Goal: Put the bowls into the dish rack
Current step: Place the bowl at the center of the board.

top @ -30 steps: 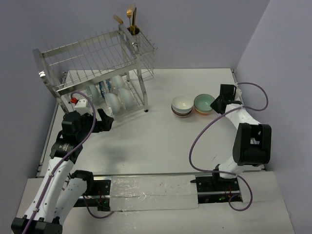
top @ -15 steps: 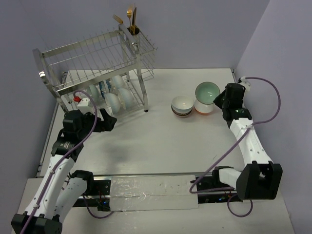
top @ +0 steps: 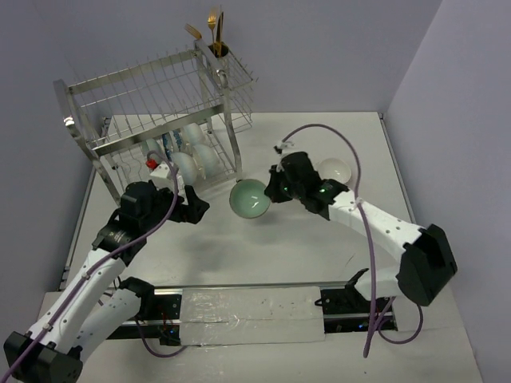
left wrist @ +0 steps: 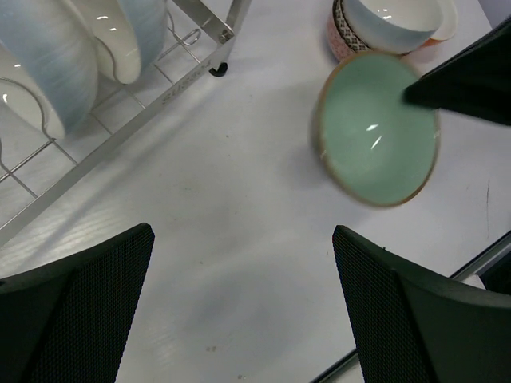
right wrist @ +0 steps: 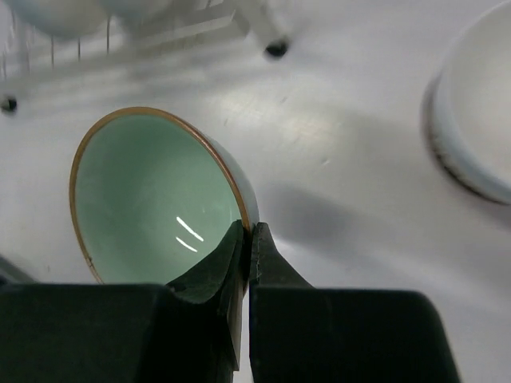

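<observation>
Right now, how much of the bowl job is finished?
Done: several bowls stand low in the dish rack. In hand: the right pincer pinches a teal bowl by its rim. Left: a small stack of bowls on the table; the left pincer is open and empty.

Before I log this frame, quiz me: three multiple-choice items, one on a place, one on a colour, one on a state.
1. Where is the bowl that the right gripper grips?
A. On the dish rack's lower tier
B. Held over the table, beside the rack
C. Flat on the table

2. What colour is its inside?
A. Orange
B. Teal
C. Black

3. What state is the left gripper in?
A. Open, empty
B. Shut on a bowl
C. Shut on a fork

Answers:
1. B: it hangs tilted, pinched by its rim.
2. B: both wrist views show teal glaze.
3. A: its jaws stand wide apart with nothing between.
</observation>
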You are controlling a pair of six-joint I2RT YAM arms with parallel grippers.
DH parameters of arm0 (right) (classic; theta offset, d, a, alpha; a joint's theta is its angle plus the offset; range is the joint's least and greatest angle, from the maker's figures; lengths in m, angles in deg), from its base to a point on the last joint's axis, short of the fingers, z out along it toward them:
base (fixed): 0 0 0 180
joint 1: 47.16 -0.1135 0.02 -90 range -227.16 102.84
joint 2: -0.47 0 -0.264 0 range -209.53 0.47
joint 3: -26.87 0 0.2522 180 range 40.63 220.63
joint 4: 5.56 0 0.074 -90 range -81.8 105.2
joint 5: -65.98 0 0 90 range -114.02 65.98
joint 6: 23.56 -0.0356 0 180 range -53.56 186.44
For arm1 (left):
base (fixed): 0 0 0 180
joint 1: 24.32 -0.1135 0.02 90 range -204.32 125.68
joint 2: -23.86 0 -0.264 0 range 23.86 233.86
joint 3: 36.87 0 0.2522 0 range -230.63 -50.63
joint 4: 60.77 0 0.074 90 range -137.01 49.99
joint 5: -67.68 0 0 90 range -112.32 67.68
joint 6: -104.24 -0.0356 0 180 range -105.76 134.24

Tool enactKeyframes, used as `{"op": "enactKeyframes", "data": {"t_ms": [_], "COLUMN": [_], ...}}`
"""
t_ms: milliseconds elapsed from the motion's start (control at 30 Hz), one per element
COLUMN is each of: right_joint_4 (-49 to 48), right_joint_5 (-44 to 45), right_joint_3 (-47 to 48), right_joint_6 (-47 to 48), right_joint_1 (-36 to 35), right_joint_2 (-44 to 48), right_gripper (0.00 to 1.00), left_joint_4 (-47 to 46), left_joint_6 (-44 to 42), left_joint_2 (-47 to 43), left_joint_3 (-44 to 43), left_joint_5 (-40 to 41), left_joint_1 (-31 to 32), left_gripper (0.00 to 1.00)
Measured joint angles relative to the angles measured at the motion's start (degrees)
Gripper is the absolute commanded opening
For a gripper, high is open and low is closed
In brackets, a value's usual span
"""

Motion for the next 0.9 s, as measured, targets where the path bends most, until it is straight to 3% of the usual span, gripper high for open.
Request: {"op": "enactKeyframes", "data": {"t_ms": [267,567,733,800,900], "right_joint_4": [-1.16,-5.46,-6.71,-6.8,-6.78], "right_joint_5": [-2.69,-5.66,-6.1,-6.16,-6.19], "right_joint_3": [0.07,0.39,0.46,0.46,0.5], "right_joint_6": [0.81,1.95,2.8,3.08,3.48], "right_joint_1": [-10.43,-11.21,-11.21,-11.21,-11.21], "right_joint_2": [-13.73,-19.47,-20.0,-20.02,-20.02], "right_gripper": [0.0,0.0,0.0,0.01,0.1], "left_joint_4": [0.92,1.27,1.25,1.27,1.64], "left_joint_6": [0.02,0.98,0.81,0.42,-0.74], "left_joint_2": [2.95,7.98,11.8,12.94,14.47], "left_joint_3": [-1.16,-1.2,-1.36,-1.49,-2.45], "left_joint_5": [3.98,8.55,10.75,10.88,11.37], "left_joint_1": [9.11,20.63,28.59,30.47,32.63], "left_gripper": [0.99,0.96,0.9,0.83,0.74]}}
